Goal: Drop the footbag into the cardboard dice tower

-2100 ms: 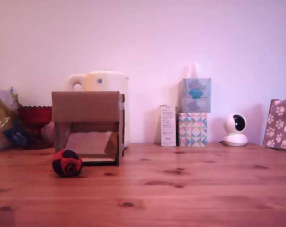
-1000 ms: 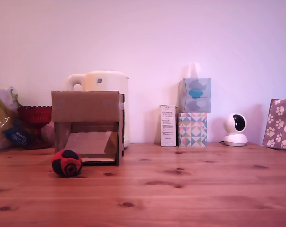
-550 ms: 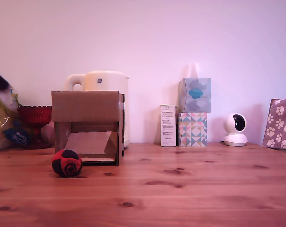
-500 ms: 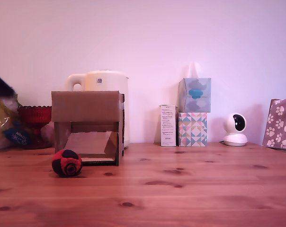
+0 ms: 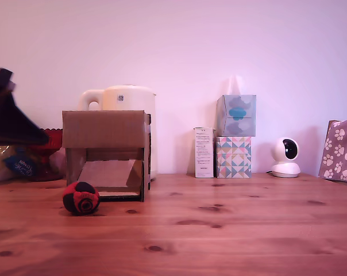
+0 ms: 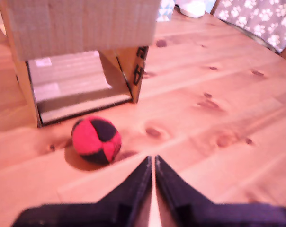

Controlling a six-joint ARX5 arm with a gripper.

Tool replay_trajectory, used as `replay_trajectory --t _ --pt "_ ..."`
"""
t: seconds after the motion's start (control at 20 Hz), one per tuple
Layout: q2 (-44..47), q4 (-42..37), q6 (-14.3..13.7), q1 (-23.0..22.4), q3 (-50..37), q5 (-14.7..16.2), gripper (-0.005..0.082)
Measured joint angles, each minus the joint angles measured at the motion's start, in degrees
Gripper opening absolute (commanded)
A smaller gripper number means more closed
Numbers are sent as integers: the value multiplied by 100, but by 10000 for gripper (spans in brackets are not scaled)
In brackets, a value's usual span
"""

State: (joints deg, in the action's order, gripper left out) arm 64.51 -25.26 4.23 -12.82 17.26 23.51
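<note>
While above bare table [image 6: 237, 109], gripper [image 6: 152, 163] jaws closed, empty; footbag [image 6: 96, 140] just before cardboard dice tower [image 6: 76, 28].

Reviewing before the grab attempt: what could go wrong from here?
1. The claw looks shut, tips nearly touching, and sits off to one side of the footbag; coming in like this could nudge the ball and roll it away.
2. The footbag lies close in front of the cardboard dice tower's opening, so a wide approach may bump the tower.
3. A knocked tower could hit the white kettle behind it.
</note>
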Motion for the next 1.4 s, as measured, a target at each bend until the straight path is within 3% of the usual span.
replay_trajectory --t 0.05,0.1,0.2,0.5,0.9,1.0,1.2,1.3,1.4 --pt "195 -273 -17 -20 2 -35 743" --pt "413 -546 -31 -50 7 -166 776" --pt "813 -887 -35 -70 22 -426 777" --pt "1611 -1314 -83 -70 400 -693 776" --pt "3182 -1145 -142 -175 1624 -708 759" --pt "3587 -682 -146 -232 2037 -706 682" --pt "3748 83 -334 -363 2243 -905 335" --pt "3748 173 -411 -393 2243 -1147 262" --pt "3748 256 -433 -396 2249 -1172 207"
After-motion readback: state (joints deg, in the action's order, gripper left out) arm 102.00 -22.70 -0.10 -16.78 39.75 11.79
